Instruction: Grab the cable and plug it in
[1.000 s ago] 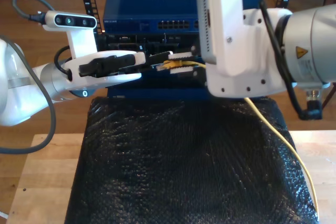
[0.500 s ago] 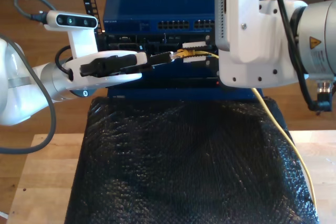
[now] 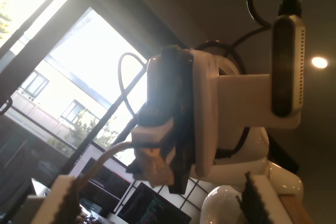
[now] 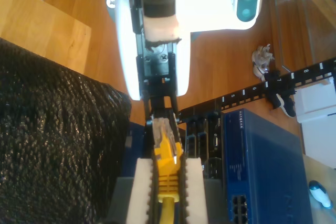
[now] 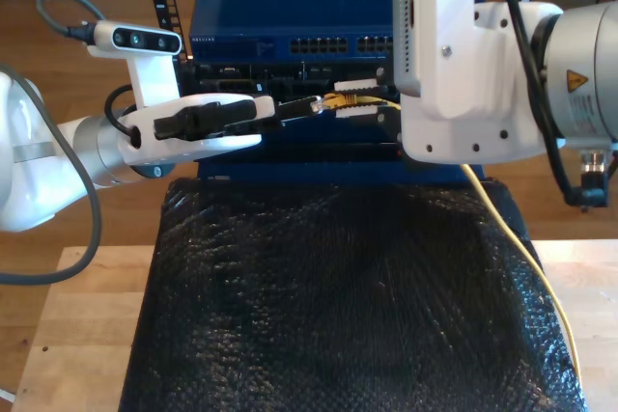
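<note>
Cable [image 5: 543, 282], yellow, with clear plug: my second gripper [image 5: 359, 103] is clamping it by the yellow boot just behind the plug, its white ribbed pads [image 4: 143, 192] pressing on both sides. In the exterior view the plug is sitting at about 12 o'clock from the frame's centre. The rest of the cable is trailing down towards 5 o'clock over the black bubble-textured mat [image 5: 328, 306].

- My first gripper [image 5: 311, 105] is reaching in from 9 o'clock in the exterior view. Its jaws are standing apart, with nothing between the pads [image 3: 58, 200]. The plug tip is lying just beyond its black fingertips, and I cannot tell whether they are touching.
- Blue network switch [image 5: 290, 7] is lying at 12 o'clock behind both grippers, showing a row of ports [image 5: 348, 45] on its front face.
- Darker rack unit [image 5: 232, 72] is sitting directly under the switch, and the two grippers are partly blocking its front.
- Wooden table [image 5: 87, 315] is carrying the mat and showing at 8 and 4 o'clock.
</note>
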Available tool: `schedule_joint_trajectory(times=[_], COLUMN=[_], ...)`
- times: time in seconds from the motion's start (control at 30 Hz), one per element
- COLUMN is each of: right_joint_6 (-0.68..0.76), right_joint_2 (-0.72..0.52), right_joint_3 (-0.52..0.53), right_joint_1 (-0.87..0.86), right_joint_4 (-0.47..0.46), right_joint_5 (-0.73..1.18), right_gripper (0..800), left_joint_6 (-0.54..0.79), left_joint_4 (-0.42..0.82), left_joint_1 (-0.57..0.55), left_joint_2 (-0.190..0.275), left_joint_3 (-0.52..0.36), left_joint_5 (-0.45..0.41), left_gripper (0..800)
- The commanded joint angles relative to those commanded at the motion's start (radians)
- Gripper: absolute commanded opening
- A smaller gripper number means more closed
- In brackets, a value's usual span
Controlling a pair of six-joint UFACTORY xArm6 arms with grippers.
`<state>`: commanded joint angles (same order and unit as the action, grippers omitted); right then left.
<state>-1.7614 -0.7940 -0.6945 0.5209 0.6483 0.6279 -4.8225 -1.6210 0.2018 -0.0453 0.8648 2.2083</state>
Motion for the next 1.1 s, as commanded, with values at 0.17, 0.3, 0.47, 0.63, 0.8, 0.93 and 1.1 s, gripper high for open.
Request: schedule_joint_trajectory(times=[0.17, 0.3, 0.47, 0.63, 0.8, 0.93, 1.1], right_joint_6=[0.0, 0.0, 0.0, 0.0, 0.0, 0.0, -0.002], right_joint_2=[0.009, 0.011, 0.017, 0.017, 0.025, 0.031, 0.055], right_joint_3=[0.006, 0.005, 0.006, 0.006, 0.006, 0.008, 0.008], right_joint_1=[0.0, 0.0, 0.0, 0.002, 0.0, 0.002, 0.0], right_joint_4=[-0.002, -0.002, -0.002, -0.002, -0.002, -0.002, -0.003], right_joint_5=[-0.021, -0.025, -0.025, -0.025, -0.025, -0.032, -0.04], right_gripper=[2, 2, 2, 2, 1, 2, 2], left_joint_6=[0.0, 0.0, 0.0, 0.0, 0.0, 0.0, 0.0], left_joint_4=[0.002, 0.002, 0.021, 0.049, 0.051, 0.049, 0.051], left_joint_1=[0.0, 0.0, 0.0, 0.002, 0.003, 0.026, 0.032], left_joint_2=[0.002, 0.002, 0.002, 0.006, 0.009, 0.009, 0.011], left_joint_3=[0.0, 0.0, -0.002, -0.002, -0.002, 0.0, 0.002], left_joint_5=[-0.002, -0.003, -0.017, -0.049, -0.057, -0.081, -0.091], left_gripper=[721, 721, 724, 728, 739, 743, 748])
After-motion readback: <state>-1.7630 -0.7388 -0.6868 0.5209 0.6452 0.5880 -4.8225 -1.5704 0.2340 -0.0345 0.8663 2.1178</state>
